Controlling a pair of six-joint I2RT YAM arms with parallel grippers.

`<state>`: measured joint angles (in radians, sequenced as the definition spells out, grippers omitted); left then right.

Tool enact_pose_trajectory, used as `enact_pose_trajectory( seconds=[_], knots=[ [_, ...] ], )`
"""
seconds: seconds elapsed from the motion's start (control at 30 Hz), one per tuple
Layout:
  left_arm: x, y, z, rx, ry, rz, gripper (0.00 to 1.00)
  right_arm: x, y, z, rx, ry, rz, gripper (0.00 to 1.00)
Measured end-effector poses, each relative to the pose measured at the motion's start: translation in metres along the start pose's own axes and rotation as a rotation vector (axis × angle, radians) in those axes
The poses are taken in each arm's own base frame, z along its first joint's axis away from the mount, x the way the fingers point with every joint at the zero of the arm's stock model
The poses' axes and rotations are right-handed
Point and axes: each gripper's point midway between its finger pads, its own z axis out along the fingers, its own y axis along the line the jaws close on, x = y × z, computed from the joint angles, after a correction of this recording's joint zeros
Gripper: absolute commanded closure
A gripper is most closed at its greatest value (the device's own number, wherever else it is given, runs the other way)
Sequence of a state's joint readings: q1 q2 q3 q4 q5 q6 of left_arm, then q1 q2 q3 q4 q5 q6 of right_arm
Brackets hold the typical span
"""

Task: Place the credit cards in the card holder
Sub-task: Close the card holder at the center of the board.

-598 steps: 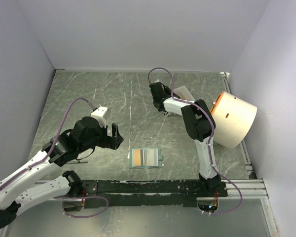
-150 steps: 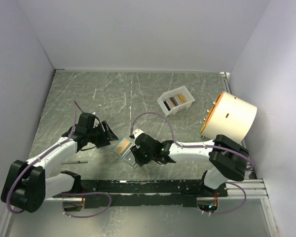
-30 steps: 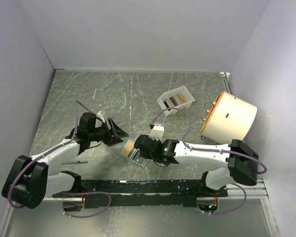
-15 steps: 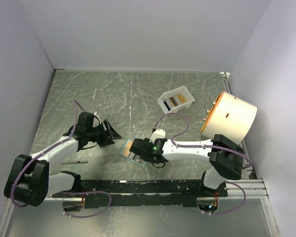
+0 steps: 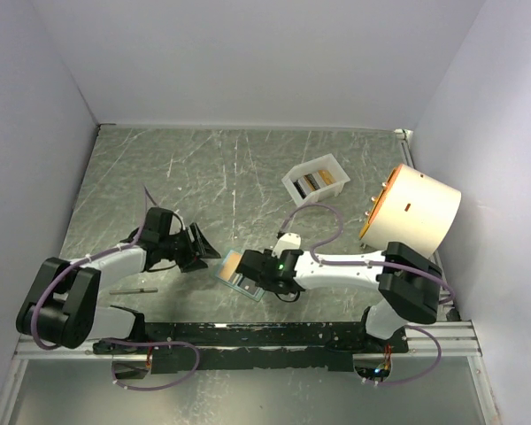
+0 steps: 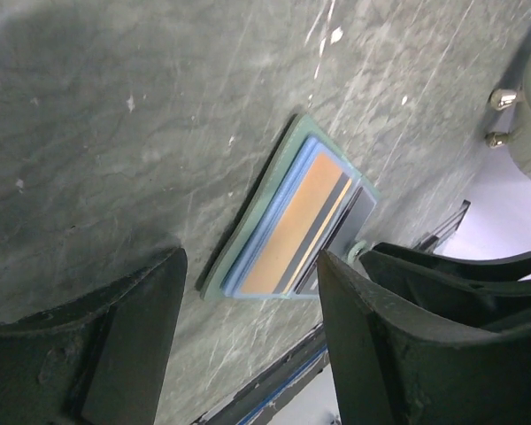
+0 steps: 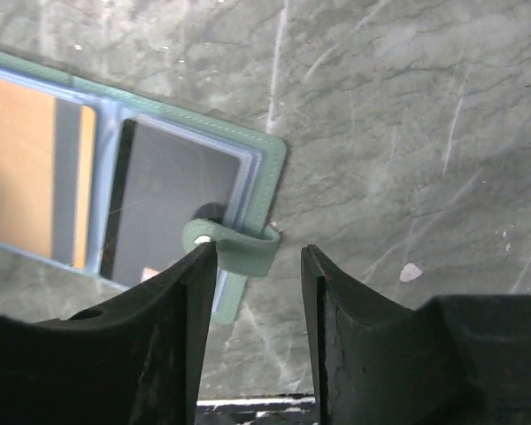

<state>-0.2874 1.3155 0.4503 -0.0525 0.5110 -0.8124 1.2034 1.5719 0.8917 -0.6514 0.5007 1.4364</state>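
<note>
The card holder [image 5: 236, 269] lies open on the table, sage green outside and pale blue inside. One pocket holds an orange credit card [image 6: 294, 217] and the other a dark card [image 7: 175, 212]. Its snap strap [image 7: 237, 245] curls up at the edge, between the tips of my right gripper [image 7: 255, 258], which is open and squeezes nothing. My left gripper [image 6: 250, 266] is open just left of the holder, not touching it. In the top view the left gripper [image 5: 202, 248] and right gripper [image 5: 258, 274] flank the holder. More credit cards [image 5: 315, 181] stand in the white tray.
The white tray [image 5: 294, 184] sits at the middle back. A large beige cylinder [image 5: 416, 217] lies on its side at the right. A thin grey rod [image 5: 133, 290] lies near the left arm. A black rail [image 5: 265, 336] runs along the near edge.
The right gripper has shifted slightly over the holder's strap edge, its jaws widening. The left gripper came down low at the holder's left side. The holder stayed put.
</note>
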Motion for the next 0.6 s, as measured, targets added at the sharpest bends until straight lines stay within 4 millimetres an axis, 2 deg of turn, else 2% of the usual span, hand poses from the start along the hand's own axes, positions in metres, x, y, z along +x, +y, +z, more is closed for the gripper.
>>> enact_pose_trajectory(
  seconds=[0.13, 0.33, 0.47, 0.6],
  knots=[
    [0.014, -0.002, 0.005, 0.068, 0.052, -0.024, 0.28, -0.008, 0.011, -0.012, -0.029, -0.001, 0.018, 0.51],
    [0.021, -0.007, 0.007, 0.126, 0.088, -0.035, 0.29, -0.016, 0.028, -0.024, -0.045, 0.003, 0.062, 0.40],
    [0.024, -0.008, 0.008, 0.150, 0.094, -0.038, 0.29, -0.014, 0.032, -0.020, -0.026, 0.008, 0.070, 0.38],
    [0.028, -0.009, 0.007, 0.172, 0.103, -0.047, 0.29, -0.010, 0.027, -0.011, 0.010, 0.012, 0.060, 0.39]
  ],
)
